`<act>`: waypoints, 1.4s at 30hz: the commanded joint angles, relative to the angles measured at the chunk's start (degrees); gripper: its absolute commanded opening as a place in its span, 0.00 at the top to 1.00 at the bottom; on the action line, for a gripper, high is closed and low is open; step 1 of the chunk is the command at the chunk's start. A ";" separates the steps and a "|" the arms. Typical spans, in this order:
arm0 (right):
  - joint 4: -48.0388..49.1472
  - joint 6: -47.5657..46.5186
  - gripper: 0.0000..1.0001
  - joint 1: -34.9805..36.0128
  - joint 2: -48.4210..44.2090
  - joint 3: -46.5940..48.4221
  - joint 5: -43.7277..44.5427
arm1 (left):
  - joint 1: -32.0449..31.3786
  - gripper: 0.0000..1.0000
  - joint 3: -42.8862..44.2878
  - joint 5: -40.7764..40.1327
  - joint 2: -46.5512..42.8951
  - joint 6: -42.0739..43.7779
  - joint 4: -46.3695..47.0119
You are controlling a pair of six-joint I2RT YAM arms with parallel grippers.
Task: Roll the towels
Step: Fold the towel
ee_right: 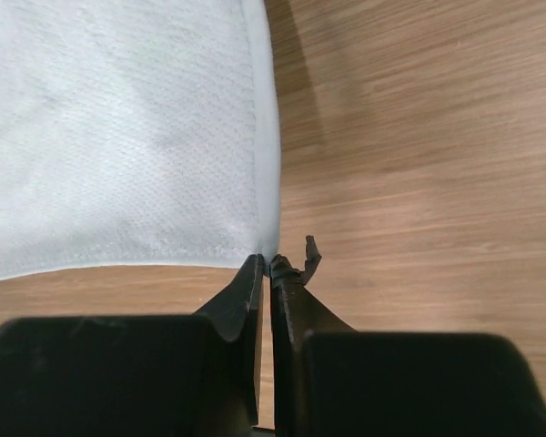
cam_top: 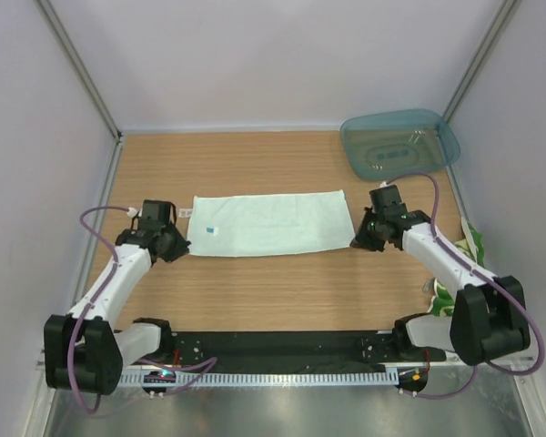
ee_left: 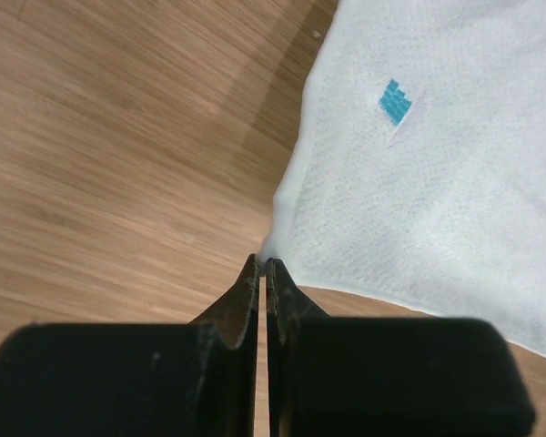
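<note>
Nearest you, your left gripper [ee_left: 262, 266] has its jaws pressed together on the near left corner of the mint-white towel [cam_top: 268, 225], and the cloth puckers at the tips. Your right gripper [ee_right: 267, 264] is likewise closed on that towel's near right corner. Pinching both near corners should, I judge, let you hold the long edge taut and square for a roll. The towel's near edge is lifted off the table [cam_top: 255, 291], spread between the two grippers. Well to its right, half hidden, the green and white towel [cam_top: 473, 241] waits. Beyond its far right corner sits the teal tray [cam_top: 437, 137].
</note>
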 commanded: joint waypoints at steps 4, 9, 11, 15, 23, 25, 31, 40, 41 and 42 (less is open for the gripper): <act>-10.01 1.52 0.99 0.26 -11.21 -1.00 -0.03 | -0.05 1.00 0.03 3.08 -8.30 -2.19 -7.37; -14.76 3.63 0.99 0.26 -18.67 -1.00 -0.20 | -0.05 1.00 2.40 5.99 -12.45 -3.61 -12.03; -15.03 3.63 0.99 0.26 -19.30 -0.12 -0.20 | -0.05 1.00 3.45 5.47 -13.15 -3.00 -13.70; -13.72 3.11 0.99 0.35 -17.11 2.07 0.41 | 0.04 1.00 5.91 4.93 -10.09 -1.41 -13.53; -8.10 1.17 0.99 0.18 -4.12 8.49 1.38 | 0.04 1.00 14.96 4.94 4.58 2.71 -11.25; -7.48 0.64 0.99 -0.44 -1.82 10.85 1.55 | 0.13 1.00 17.16 5.02 9.50 3.68 -10.81; -5.54 -1.47 0.99 -2.63 6.44 15.86 1.38 | 0.22 1.00 26.21 4.67 21.45 5.44 -10.89; -3.43 -3.40 0.99 -5.01 15.23 20.53 0.06 | 0.31 1.00 35.70 2.04 31.31 6.14 -11.24; -3.43 -3.49 0.99 -5.18 15.67 20.79 -0.11 | 0.31 1.00 36.49 1.51 32.88 6.32 -11.51; -3.17 -3.58 0.99 -5.27 16.29 21.06 -0.29 | 0.48 1.00 37.20 1.33 33.60 6.41 -12.03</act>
